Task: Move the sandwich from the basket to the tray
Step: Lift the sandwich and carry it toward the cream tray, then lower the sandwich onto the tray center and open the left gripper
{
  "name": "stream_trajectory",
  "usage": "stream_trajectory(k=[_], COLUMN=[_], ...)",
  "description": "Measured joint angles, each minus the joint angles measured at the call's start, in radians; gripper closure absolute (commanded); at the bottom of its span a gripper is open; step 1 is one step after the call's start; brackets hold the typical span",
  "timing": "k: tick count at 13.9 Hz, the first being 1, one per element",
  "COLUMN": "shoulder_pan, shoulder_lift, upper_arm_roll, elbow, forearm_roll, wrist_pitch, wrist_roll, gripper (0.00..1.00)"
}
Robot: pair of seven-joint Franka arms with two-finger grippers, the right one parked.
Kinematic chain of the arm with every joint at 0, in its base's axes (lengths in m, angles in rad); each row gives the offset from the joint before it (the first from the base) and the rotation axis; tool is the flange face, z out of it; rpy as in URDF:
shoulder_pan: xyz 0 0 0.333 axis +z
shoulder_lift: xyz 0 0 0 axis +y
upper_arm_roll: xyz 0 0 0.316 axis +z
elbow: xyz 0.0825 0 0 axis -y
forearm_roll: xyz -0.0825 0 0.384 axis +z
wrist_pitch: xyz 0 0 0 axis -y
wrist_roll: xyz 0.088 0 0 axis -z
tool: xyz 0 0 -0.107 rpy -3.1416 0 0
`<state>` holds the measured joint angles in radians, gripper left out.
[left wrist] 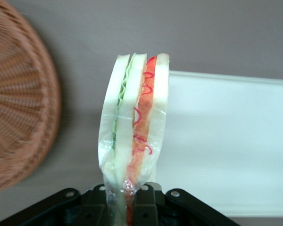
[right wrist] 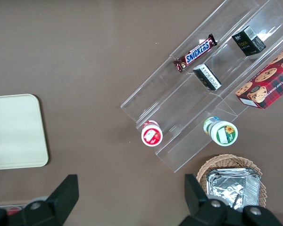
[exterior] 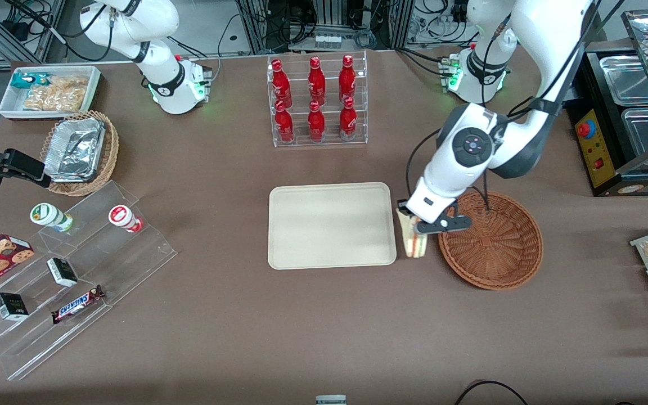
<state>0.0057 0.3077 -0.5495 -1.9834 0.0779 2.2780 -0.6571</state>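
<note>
Pinched at one end by the gripper [exterior: 412, 220], the sandwich [exterior: 415, 242] is held above the table, between the tray [exterior: 331, 225] and the basket [exterior: 493, 242], just beside the tray's rim. Basket sits apart from the tray.

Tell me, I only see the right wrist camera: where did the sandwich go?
Observer: The gripper holds the sandwich, jaws shut on it, hanging between the basket and the tray.
Operator: Is it over the tray yet?
Observer: Not quite. The left wrist view shows it over bare table, just beside the tray's edge.
Operator: Anything left in the basket?
Observer: No, the front view shows it empty.
</note>
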Motion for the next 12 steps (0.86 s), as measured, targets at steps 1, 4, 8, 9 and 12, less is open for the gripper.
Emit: stream_trajectory(k=[1,4,8,9,12], shoulder_pan=[-0.001,-0.040,-0.187,-0.210,-0.278], shoulder_lift=[0.015,0.080,0.186,0.214,0.281], upper_arm_roll=[-0.027,-0.058,0.006,0.013,0.047], elbow=[0.008,0.063,0.164,0.192,0.269], forearm_roll=[0.000,0.000,0.061,0.077,0.114], wrist_pitch=[0.001,0.001,0.002,0.002,0.001], wrist_roll=[-0.005,-0.012,-0.113,-0.135,-0.209], gripper=[0.90,0.90,0.90,0.90,0.90])
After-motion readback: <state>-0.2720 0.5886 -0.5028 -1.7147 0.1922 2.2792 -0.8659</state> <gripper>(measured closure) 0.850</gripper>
